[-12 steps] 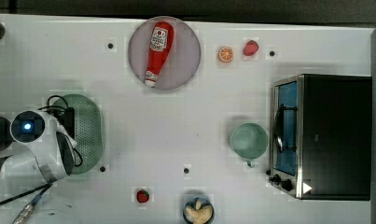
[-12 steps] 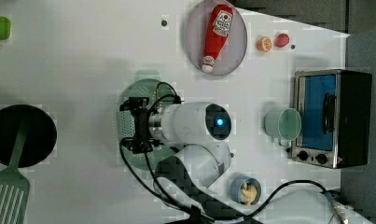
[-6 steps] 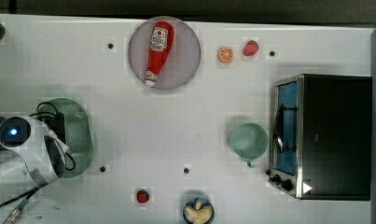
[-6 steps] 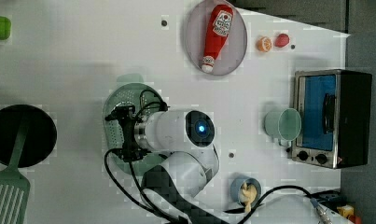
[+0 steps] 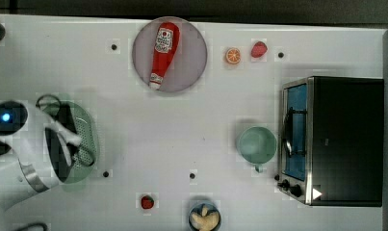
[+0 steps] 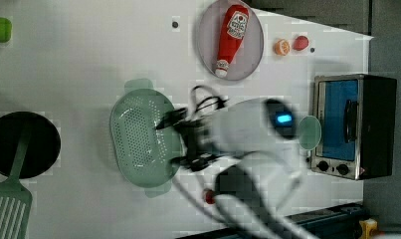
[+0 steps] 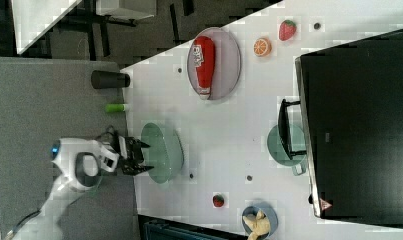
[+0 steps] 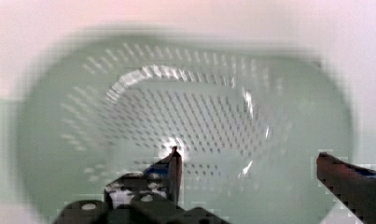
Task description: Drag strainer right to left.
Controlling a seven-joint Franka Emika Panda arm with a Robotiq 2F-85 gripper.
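The ketchup bottle (image 5: 162,52) carries a white label I cannot read. My gripper (image 7: 143,157) hangs wide open and empty over the strainer (image 6: 138,134), near the white desk's (image 5: 182,125) edge beside grey floor (image 7: 44,100).

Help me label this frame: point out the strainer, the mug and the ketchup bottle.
strainer (image 6: 138,134), left view, perforated centre.
mug (image 5: 256,144), top view, inside of the cup.
ketchup bottle (image 5: 162,53), top view, red body.

The top view and the left view both look straight down on the white surface (image 5: 134,139). The right view stands farther off, slanted. The wrist view hangs close above the strainer (image 8: 185,116), which all four share, at nine o'clock in the top view.
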